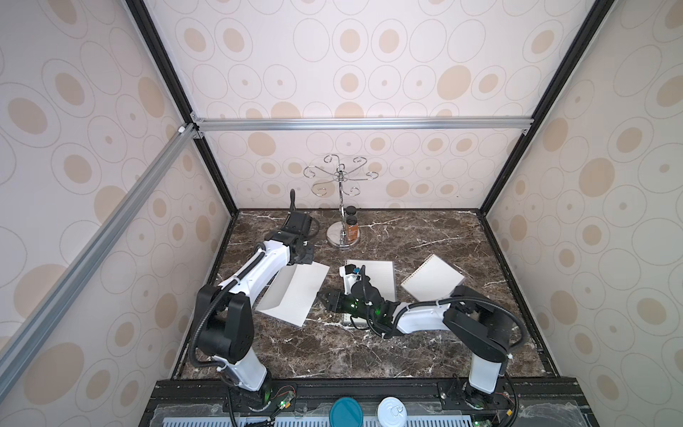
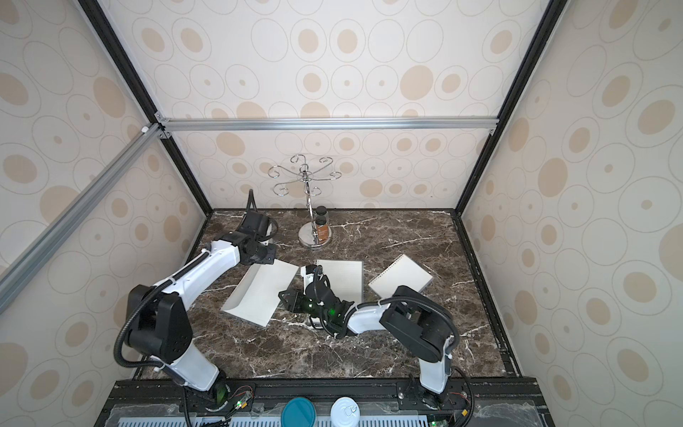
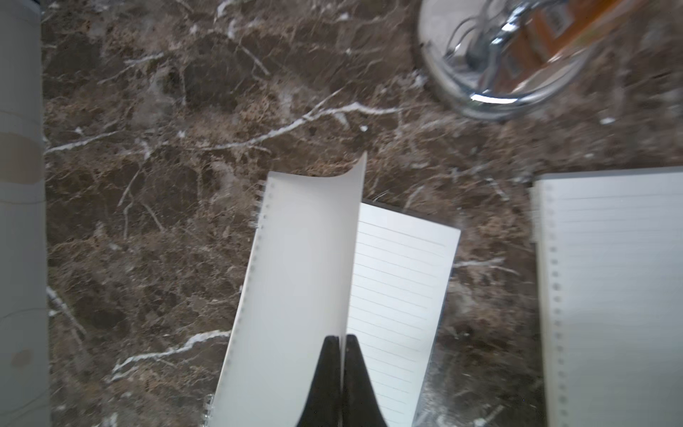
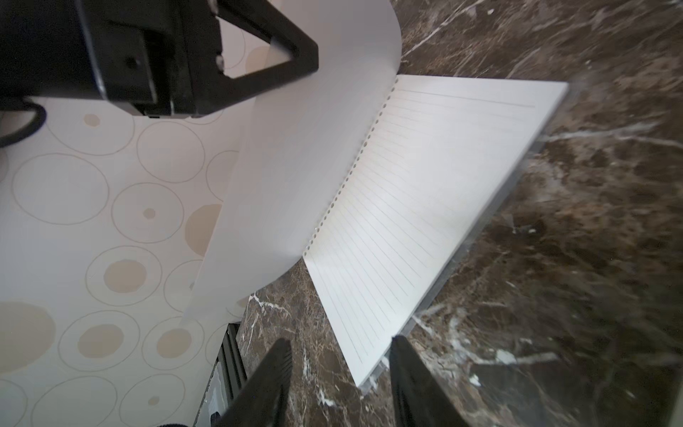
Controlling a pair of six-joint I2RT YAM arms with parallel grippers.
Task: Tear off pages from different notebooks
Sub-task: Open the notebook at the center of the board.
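The dark marble table [image 1: 332,351] carries everything. The left arm [image 1: 258,270] stretches forward from its base at the near edge, with the wrist bent down over the far end of the left notebook [image 1: 305,295]. The right arm [image 1: 417,318] is folded at the elbow, its forearm lying low and pointing across toward the left, with the wrist above the near end of the middle notebook [image 1: 380,277]. The right notebook [image 1: 432,283] lies turned at an angle, apart from both grippers.

In both top views the left gripper [image 1: 307,258] hides its own fingertips. The left wrist view shows them: the left gripper [image 3: 343,337] is pinched tight on the free edge of one page [image 3: 306,258], which stands up off the lined sheets below, its punched edge along the wire coil. Whether any holes have torn cannot be made out.

The right wrist view shows the right gripper [image 4: 340,342] with its jaws parted and holding nothing, marble and the left notebook's near corner between them. It also shows the page [image 4: 295,166] bowing in a curve up to the left gripper.

A chrome hook stand [image 1: 342,207] rises near the back wall, with a small orange-labelled bottle [image 1: 352,230] on its base.
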